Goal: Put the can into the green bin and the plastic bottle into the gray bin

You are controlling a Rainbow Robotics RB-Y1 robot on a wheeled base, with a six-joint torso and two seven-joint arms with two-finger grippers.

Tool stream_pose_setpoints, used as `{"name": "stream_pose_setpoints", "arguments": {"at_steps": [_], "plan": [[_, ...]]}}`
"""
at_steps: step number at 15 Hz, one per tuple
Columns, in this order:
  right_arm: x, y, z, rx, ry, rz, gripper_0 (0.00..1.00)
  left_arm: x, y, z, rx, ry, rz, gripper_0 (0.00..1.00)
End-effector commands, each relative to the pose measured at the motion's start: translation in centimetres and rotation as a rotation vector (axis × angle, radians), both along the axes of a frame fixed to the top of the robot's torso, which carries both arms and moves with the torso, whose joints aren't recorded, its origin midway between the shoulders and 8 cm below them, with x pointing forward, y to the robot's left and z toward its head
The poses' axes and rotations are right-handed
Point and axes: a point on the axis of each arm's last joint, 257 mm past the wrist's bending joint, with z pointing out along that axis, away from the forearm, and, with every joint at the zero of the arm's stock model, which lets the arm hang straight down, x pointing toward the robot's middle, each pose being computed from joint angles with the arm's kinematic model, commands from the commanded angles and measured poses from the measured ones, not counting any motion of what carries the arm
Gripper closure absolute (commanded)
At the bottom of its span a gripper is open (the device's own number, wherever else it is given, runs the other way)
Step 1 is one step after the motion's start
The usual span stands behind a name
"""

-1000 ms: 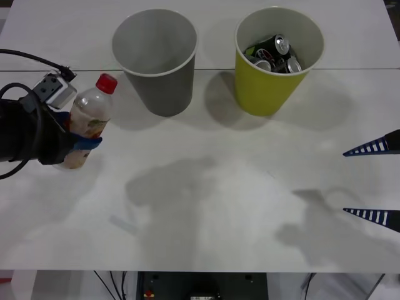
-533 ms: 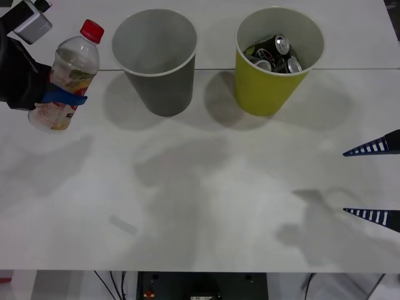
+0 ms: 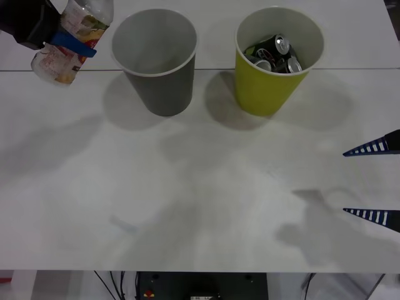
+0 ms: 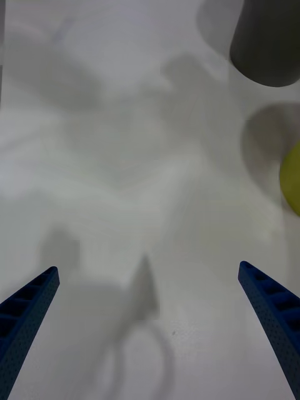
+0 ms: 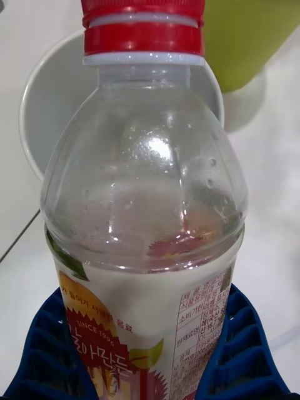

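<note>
While the left gripper (image 3: 65, 44) hangs at the table's far left corner, its blue fingers (image 5: 44, 350) clamp the labelled waist of the plastic bottle (image 3: 72, 37), which tilts in the air clear of the white table (image 3: 200, 187) and just to the left of the gray bin (image 3: 156, 59). Through the left wrist camera, the red cap (image 5: 144, 28) sits in front of the gray bin's pale open mouth. Clear and seemingly empty, the bottle looks light, thin-walled and slick, so a grip low on the label, as here, seems safer than one on the rounded shoulder. Next along stands the green bin (image 3: 278, 59), with dark cans (image 3: 273, 53) already inside, so by the look of it only the bottle is left to drop. At the far right the right gripper (image 3: 375, 182) waits low over the table, fingers wide apart and holding nothing.
</note>
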Motion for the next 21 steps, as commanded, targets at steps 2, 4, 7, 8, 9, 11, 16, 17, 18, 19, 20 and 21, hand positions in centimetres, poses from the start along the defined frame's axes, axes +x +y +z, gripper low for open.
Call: {"name": "stream_pose_setpoints", "arguments": {"at_steps": [2, 4, 7, 8, 9, 11, 16, 17, 18, 19, 20, 21], "plan": [[0.0, 0.0, 0.0, 0.000, 0.000, 0.000, 0.00, 2.6, -2.1, 2.0, -0.101, 0.022, 0.018, 1.00], [0.0, 0.0, 0.0, 0.000, 0.000, 0.000, 0.00, 4.0, -3.4, 2.4, -0.125, 0.022, 0.025, 1.00], [0.0, 0.0, 0.0, 0.000, 0.000, 0.000, 0.00, 6.0, -5.5, 2.7, -0.139, 0.020, 0.033, 1.00], [0.0, 0.0, 0.0, 0.000, 0.000, 0.000, 0.00, 6.5, -6.2, 2.6, -0.129, 0.014, 0.027, 1.00], [0.0, 0.0, 0.0, 0.000, 0.000, 0.000, 0.00, 7.0, -7.2, 2.5, -0.129, 0.015, 0.026, 1.00], [0.0, 0.0, 0.0, 0.000, 0.000, 0.000, 0.00, 7.4, -8.8, 1.8, -0.091, 0.005, 0.018, 1.00], [0.0, 0.0, 0.0, 0.000, 0.000, 0.000, 0.00, 8.5, -12.5, 0.6, -0.054, -0.029, 0.014, 1.00], [0.0, 0.0, 0.0, 0.000, 0.000, 0.000, 0.00, 8.8, -13.1, 0.3, -0.062, -0.034, 0.013, 1.00], [0.0, 0.0, 0.0, 0.000, 0.000, 0.000, 0.00, 9.2, -13.5, 0.1, -0.076, -0.031, 0.019, 1.00], [0.0, 0.0, 0.0, 0.000, 0.000, 0.000, 0.00, 9.8, -13.5, 0.1, -0.090, -0.029, 0.031, 1.00], [0.0, 0.0, 0.0, 0.000, 0.000, 0.000, 0.00, 10.4, -13.8, 0.3, -0.101, -0.033, 0.035, 0.99], [0.0, 0.0, 0.0, 0.000, 0.000, 0.000, 0.00, 10.7, -13.8, 0.2, -0.100, -0.033, 0.034, 0.99]]}}
